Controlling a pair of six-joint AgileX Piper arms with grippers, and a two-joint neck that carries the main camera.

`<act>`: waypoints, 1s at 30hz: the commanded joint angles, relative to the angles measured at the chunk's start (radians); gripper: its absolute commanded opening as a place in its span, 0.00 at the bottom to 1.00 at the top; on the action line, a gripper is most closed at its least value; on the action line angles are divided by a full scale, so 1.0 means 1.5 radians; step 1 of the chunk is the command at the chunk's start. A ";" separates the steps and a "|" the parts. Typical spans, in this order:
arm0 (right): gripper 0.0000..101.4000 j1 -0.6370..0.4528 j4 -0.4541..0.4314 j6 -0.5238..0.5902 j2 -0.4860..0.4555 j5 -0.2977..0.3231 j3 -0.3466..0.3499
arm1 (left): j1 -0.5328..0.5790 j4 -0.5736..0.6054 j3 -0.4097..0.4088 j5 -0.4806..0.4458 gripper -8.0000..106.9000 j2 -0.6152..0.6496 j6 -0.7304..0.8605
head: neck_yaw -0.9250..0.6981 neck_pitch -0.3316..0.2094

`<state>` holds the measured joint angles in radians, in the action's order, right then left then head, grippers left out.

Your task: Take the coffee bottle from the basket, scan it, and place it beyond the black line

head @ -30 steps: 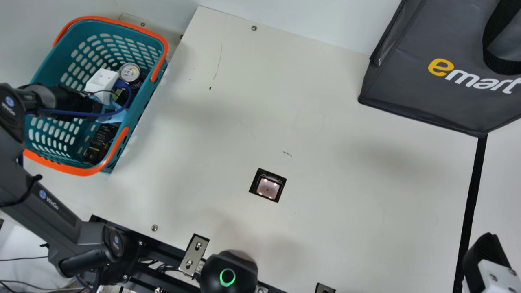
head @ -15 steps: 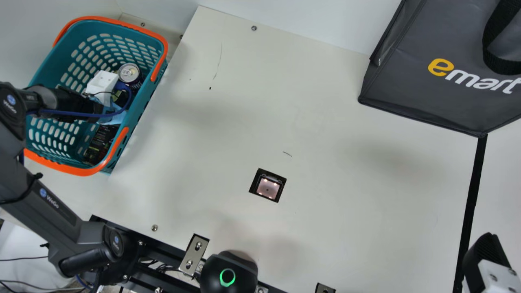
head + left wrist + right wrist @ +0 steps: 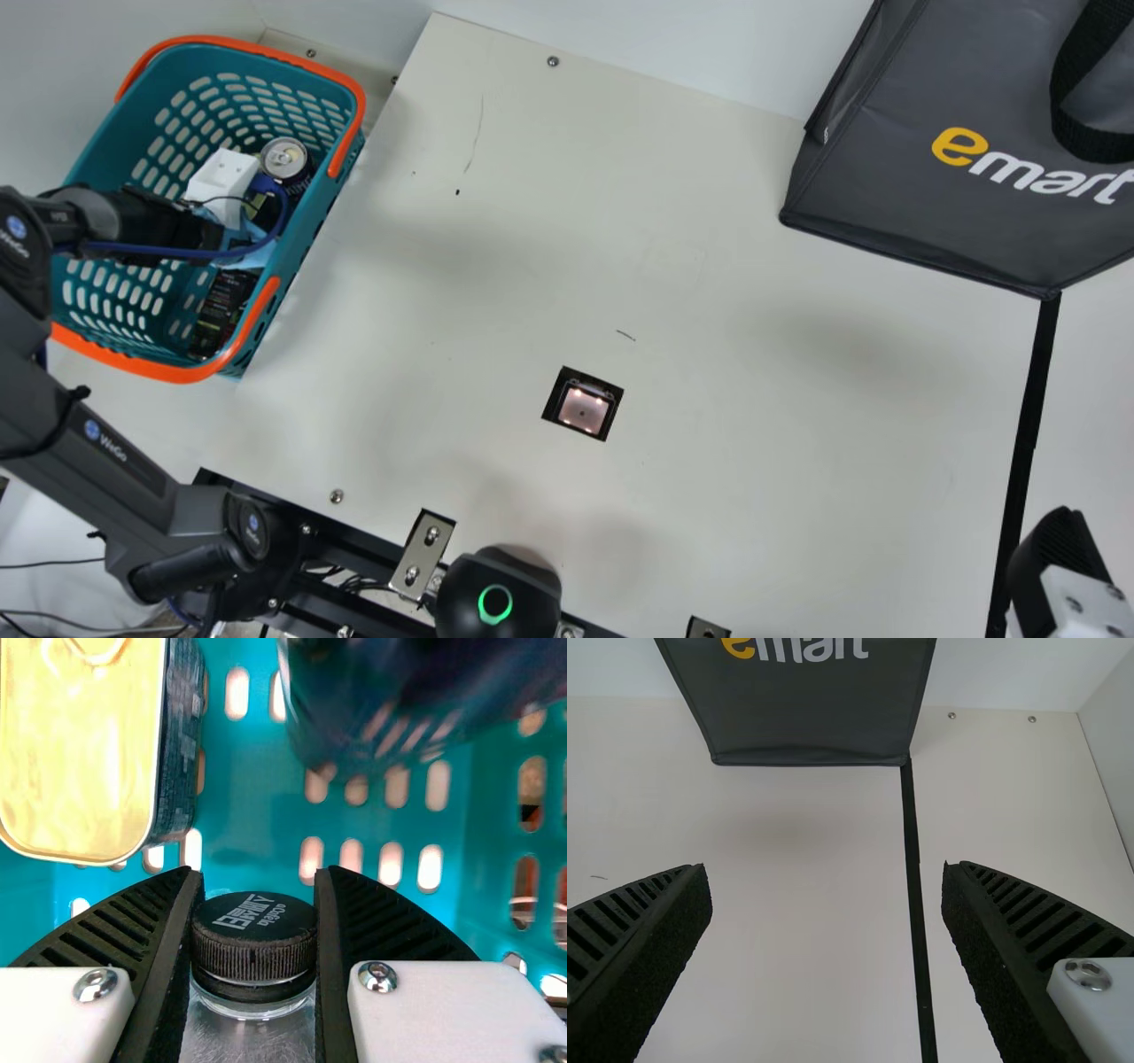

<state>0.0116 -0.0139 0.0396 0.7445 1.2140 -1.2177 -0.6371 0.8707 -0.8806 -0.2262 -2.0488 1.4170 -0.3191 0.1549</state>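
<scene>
Coffee bottle (image 3: 254,935): in the basket (image 3: 306,241), between the left gripper's (image 3: 259,881) ribbed fingers. They're closed on it, one pad each side of the black cap (image 3: 257,926) and neck, both touching. Cap faces my wrist camera, glass body runs down from it between the pads. Long axis looks close to upright; exact lean I can't tell. Left arm (image 3: 97,443) is the near one, obviously. Right gripper (image 3: 824,866) has its fingers wide apart, nothing between them, over by the black line (image 3: 1035,399), well apart from the bottle.

I'd call it grasp made, lift next; scan and placing both to do. Pull should go up along the bottle's axis, clear of the rim, before any swing toward the table.

Basket is tight: gold-lidded tin (image 3: 80,744) just beside one finger, dark can (image 3: 372,709) near too, so a sideways tug could knock either. Hold is high on the cap, so the body may swing or twist once free.

Surface: cream table (image 3: 709,292), scanner window (image 3: 583,410) set in it between basket and line. Grey bag (image 3: 921,213) sits at the line's far end, so I'd keep the drop spot off it.
</scene>
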 commanded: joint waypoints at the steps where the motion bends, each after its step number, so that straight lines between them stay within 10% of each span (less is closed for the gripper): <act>1: 0.90 0.000 0.000 0.000 0.000 0.000 0.000 | 0.001 0.002 0.002 -0.005 0.16 0.012 0.000 | -0.002 -0.011; 30: 0.90 0.000 0.000 0.000 0.000 0.000 0.000 | -0.063 -0.095 -0.010 -0.153 0.16 0.236 -0.110 | -0.002 -0.011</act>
<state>0.0116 -0.0139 0.0396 0.7445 1.2141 -1.2177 -0.7289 0.7332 -0.8938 -0.4458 -1.7107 1.2590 -0.3191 0.1549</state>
